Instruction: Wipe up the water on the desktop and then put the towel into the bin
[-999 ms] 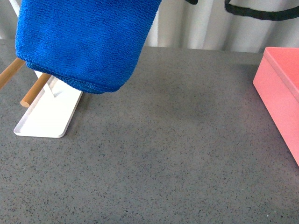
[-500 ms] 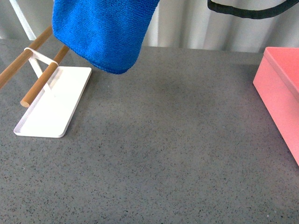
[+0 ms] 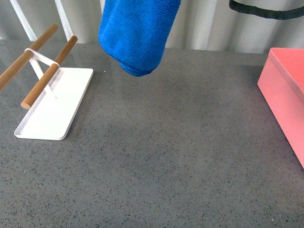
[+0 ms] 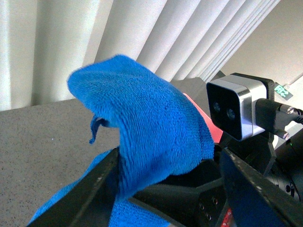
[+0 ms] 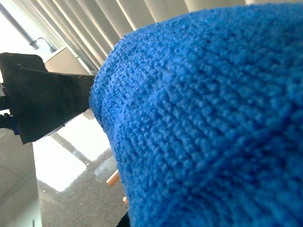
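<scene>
The blue towel [image 3: 137, 33] hangs bunched above the back of the desktop [image 3: 166, 156], its lower end clear of the surface. My right gripper is shut on it, but the towel [image 5: 213, 123] fills the right wrist view and hides the fingers. In the left wrist view the towel [image 4: 151, 127] drapes between the spread fingers [image 4: 90, 194] of my open left gripper [image 4: 170, 189]. The pink bin [image 3: 285, 90] stands at the right edge. I cannot make out any water on the desktop.
A white tray [image 3: 52, 109] with two wooden rods [image 3: 45, 78] stands at the left. A black cable [image 3: 266, 10] hangs at the top right. White pleated curtains close off the back. The right arm's camera block [image 4: 236, 106] is near my left gripper.
The towel has been lifted off the wooden rods and carried to the right, bunching into a narrower hanging bundle. Both rods and the tray now show uncovered.
</scene>
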Controlling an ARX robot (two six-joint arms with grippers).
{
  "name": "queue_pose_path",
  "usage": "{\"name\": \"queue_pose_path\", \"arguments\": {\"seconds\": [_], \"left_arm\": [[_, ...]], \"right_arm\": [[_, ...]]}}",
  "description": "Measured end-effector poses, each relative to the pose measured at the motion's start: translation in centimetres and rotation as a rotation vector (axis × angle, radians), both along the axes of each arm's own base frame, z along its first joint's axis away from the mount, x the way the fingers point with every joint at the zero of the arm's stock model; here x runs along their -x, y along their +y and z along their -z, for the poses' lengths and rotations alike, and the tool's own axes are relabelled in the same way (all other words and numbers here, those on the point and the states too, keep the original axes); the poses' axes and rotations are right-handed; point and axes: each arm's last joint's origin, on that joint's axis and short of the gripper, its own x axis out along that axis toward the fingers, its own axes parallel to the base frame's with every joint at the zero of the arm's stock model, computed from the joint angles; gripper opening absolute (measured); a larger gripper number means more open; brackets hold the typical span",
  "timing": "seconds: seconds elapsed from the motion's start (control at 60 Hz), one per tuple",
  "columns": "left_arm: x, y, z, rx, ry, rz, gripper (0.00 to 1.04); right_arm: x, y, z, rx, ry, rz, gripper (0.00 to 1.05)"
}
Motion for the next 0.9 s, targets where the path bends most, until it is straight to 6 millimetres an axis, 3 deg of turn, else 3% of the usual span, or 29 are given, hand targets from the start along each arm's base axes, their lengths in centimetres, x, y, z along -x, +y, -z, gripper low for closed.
{"name": "queue_pose_path", "arguments": {"seconds": [0.05,0.167,0.283,0.516,0.633,0.899], "left_arm": [[0.0,-0.1,0.0,-0.015,-0.009,-0.022,0.82],[-0.3,-0.3,0.1,-0.219,-0.109,-0.382,1.00],[-0.3,0.0,0.3,-0.346,-0.117,-0.594,0.98],[-0.3,0.2,0.3,-0.388,-0.133,-0.619,0.98],[0.6,0.9,1.0,-0.329,-0.244,-0.763,0.82],[6.4,4.7,5.3,-0.288,-0.302,-0.815,0.38]], "right_arm": [[0.0,-0.3,0.0,0.011,0.001,0.019,0.05],[0.0,-1.1,0.1,0.044,0.003,0.075,0.05],[0.1,-2.1,0.3,0.075,0.001,0.117,0.05],[0.9,-4.1,0.4,0.151,-0.011,0.192,0.05],[1.3,-4.5,0.4,0.177,-0.014,0.198,0.05],[1.4,-5.0,0.6,0.240,0.008,0.227,0.05]]}}
